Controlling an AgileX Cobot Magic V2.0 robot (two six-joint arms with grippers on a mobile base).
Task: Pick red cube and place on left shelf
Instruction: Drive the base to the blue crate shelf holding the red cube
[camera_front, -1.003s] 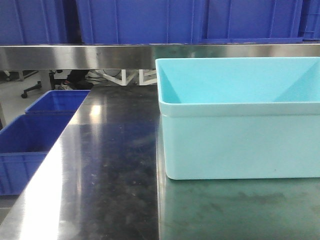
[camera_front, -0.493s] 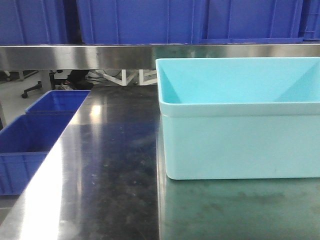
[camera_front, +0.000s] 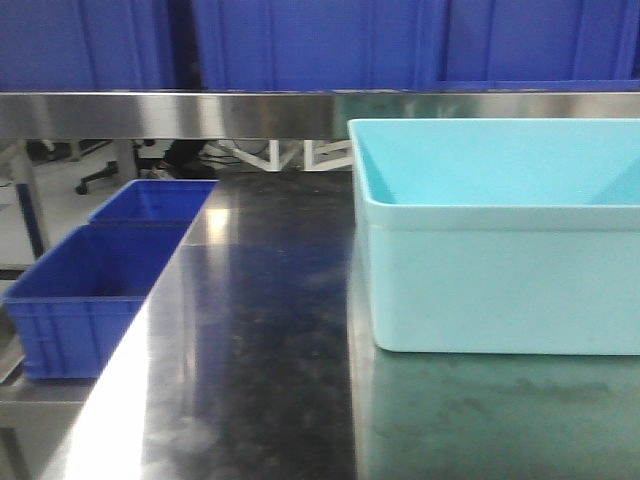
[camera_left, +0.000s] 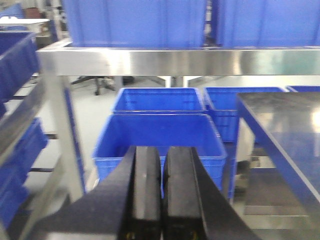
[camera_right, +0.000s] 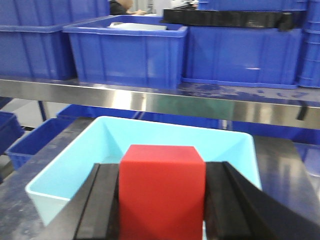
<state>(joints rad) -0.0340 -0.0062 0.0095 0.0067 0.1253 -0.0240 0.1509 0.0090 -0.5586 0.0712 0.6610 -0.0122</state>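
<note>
The red cube (camera_right: 162, 170) sits clamped in the right gripper (camera_right: 162, 200), with a dark finger (camera_right: 102, 205) flat against each of its two side faces. It hangs in front of the pale blue bin (camera_right: 70, 175) on the dark tabletop (camera_front: 270, 330). The front view does not show the cube. It looks rigid, smooth-faced and probably light, so it should not deform, though glossy sides could slip under a loose grip. Opposite flat faces, gripped centrally as here, seem the right hold. Being a cube, it has no long axis; one face points squarely at the wrist camera, its top is level and its edges run parallel to the fingers. The left gripper (camera_left: 161, 190) is closed on nothing, aimed at blue crates (camera_left: 160, 137) to the left.
</note>
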